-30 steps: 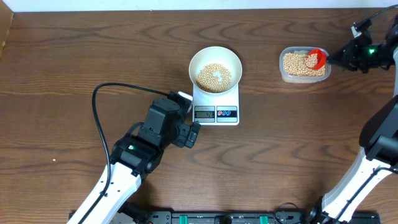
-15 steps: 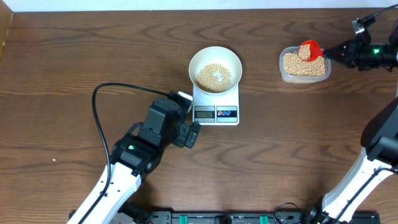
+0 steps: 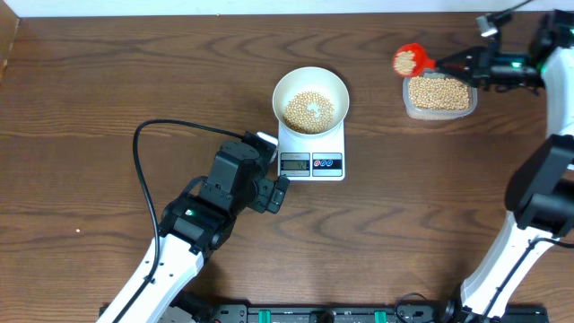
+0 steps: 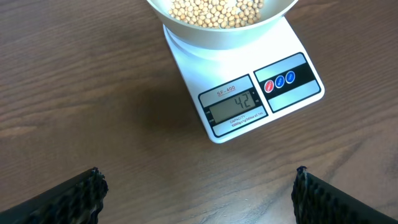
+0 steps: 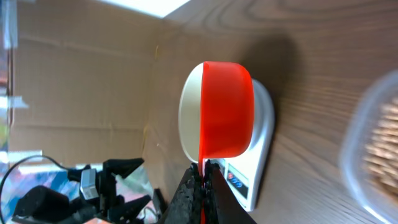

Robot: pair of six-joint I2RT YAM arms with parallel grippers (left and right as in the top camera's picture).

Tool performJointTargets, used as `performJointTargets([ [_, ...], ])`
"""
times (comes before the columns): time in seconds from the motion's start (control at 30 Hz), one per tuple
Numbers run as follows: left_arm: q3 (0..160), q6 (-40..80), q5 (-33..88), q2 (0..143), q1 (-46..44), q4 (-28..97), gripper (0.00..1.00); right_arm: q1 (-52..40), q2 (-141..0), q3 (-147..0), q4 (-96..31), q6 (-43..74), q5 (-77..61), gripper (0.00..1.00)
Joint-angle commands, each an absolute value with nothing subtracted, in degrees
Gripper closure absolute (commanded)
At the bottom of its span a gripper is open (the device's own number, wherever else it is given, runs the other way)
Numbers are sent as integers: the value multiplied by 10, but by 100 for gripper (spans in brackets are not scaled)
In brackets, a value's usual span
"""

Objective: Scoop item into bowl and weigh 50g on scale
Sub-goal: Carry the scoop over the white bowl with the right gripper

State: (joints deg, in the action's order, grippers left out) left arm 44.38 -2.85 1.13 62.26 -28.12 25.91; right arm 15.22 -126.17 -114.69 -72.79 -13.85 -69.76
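Near the tub (image 3: 439, 95), outstretched right gripper (image 3: 447, 61) clamps the loaded scoop (image 3: 408, 59); left gripper (image 4: 198, 186) gapes.

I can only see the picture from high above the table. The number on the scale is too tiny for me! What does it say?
Observer: The left wrist camera looks right at the scale. Its screen says 42.
Operator: Is the red scoop held tight?
Observer: Yes. In the right wrist camera, the right hand is shut on the thin handle of the scoop.
Operator: And the other hand?
Observer: The left hand is open, with nothing in it.
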Motion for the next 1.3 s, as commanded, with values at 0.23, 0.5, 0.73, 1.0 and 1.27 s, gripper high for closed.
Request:
performJointTargets([
  [0.23,450,-32,8,625,-279,261,3,72,-1265,-1177,-727,-126,-706,99],
  [0.5,450,-32,8,625,-279,261,3,2,-1234,-1211,-747,-123,-602,99],
  [0.73,450,-32,8,625,-279,261,3,-50,-1231,-1211,-755,-125,-555,99],
  [1.0,450,-32,8,625,-279,261,3,-106,-1231,-1211,-753,-125,-477,99],
  [1.27,450,-32,8,625,-279,261,3,-136,-1231,-1211,-718,-91,-411,99],
])
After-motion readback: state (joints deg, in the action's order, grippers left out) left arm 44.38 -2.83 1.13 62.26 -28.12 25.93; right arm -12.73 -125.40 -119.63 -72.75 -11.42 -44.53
